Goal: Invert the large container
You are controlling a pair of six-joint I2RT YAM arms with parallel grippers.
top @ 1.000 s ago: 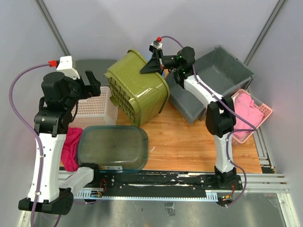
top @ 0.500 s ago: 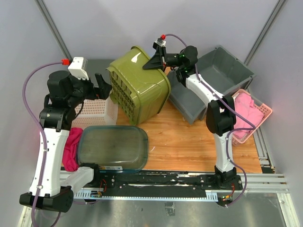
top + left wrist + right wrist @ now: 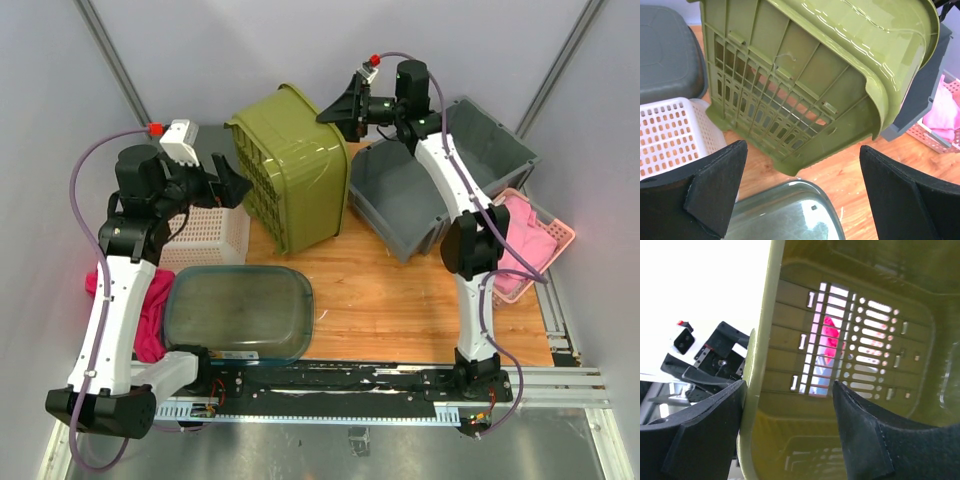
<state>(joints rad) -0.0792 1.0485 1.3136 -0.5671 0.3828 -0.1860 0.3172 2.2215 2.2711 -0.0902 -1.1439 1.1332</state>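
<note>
The large container (image 3: 295, 170) is an olive green slatted basket standing tipped on one side at the back of the table, its mouth facing right. My right gripper (image 3: 335, 112) is at its top rim. In the right wrist view the right gripper (image 3: 789, 390) is open and straddles the container's rim (image 3: 757, 390), with one finger against the outside and the other well apart inside. My left gripper (image 3: 235, 180) is open, just left of the container's slatted base. In the left wrist view the left gripper (image 3: 802, 150) holds nothing, and the container (image 3: 805, 75) fills the space ahead.
A white lattice basket (image 3: 200, 235) sits beside the container's left. A translucent tub (image 3: 240, 310) lies upside down in front. A grey bin (image 3: 450, 170) leans at the right, a pink basket (image 3: 530, 235) with pink cloth beyond it. Pink cloth (image 3: 150, 310) lies at the left edge.
The right gripper has gone from shut on the rim to open, after lifting the container steeper onto its side. The left arm has swung right, toward the container's base.
</note>
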